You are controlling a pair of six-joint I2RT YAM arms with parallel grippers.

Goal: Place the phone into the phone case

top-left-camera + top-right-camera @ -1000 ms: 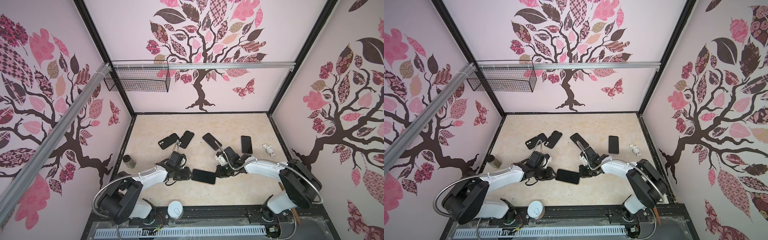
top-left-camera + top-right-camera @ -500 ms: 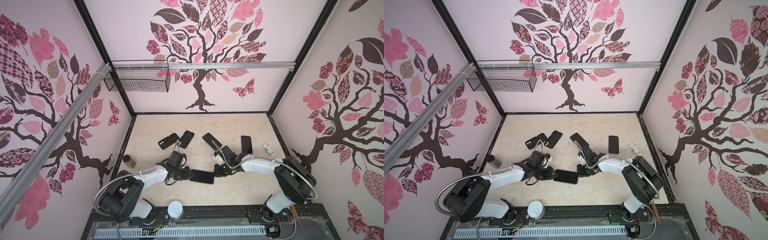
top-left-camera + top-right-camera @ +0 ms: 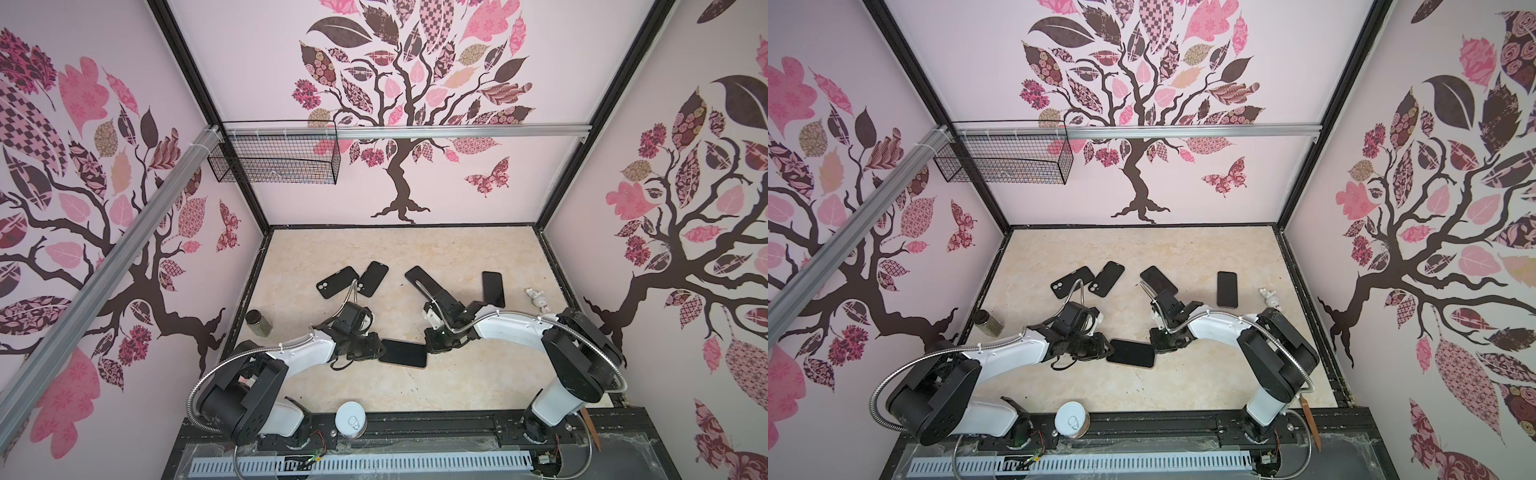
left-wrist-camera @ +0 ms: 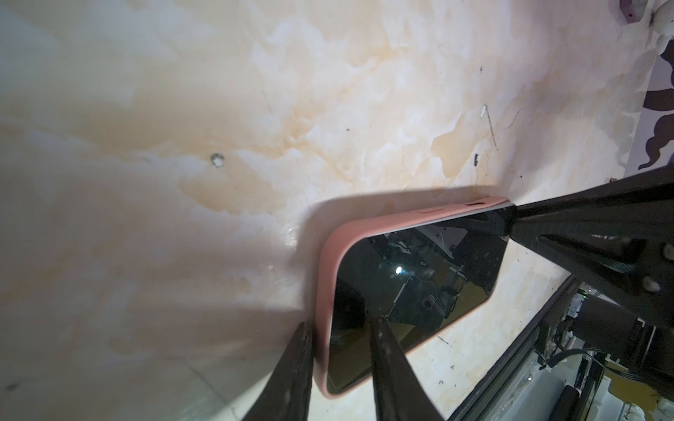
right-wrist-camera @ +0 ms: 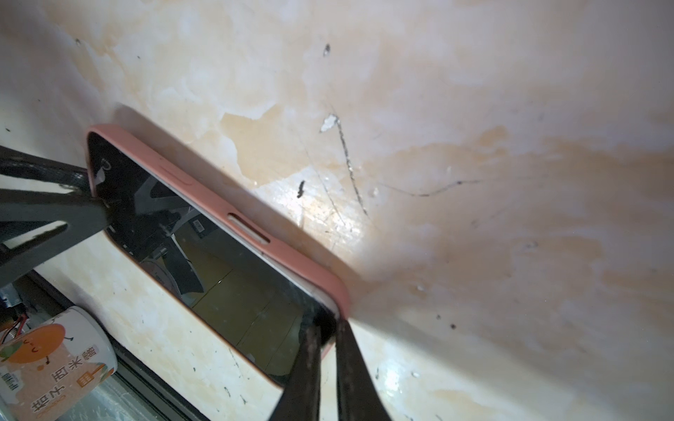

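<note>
While the phone (image 3: 403, 353) lies screen up in the pink case (image 4: 324, 284) on the table (image 3: 415, 257), a gripper stands at each of its short ends. In both top views it lies near the front middle of the table, long side running left to right. The left gripper (image 3: 374, 351) touches its left end, and the right gripper (image 3: 430, 347) is at its right end, on the far corner.

The left wrist view shows the left gripper (image 4: 341, 322) partly open, straddling the short end. One finger (image 4: 295, 364) sits against the outside of the case's rim, and the other (image 4: 390, 364) lies over the dark screen. Rim and a strip of screen fill the gap; whether the fingers squeeze them I cannot tell.

The right wrist view shows the right gripper (image 5: 327, 326) almost fully closed on the case's corner. The rim is pinched in the narrow slit between its fingers, one over the screen's edge and one outside the case. Along the long edge that runs from that corner, a thin pale strip of the phone's side shows between screen and rim. A can (image 5: 51, 361) stands just past the table's front edge, apart from the phone.
</note>
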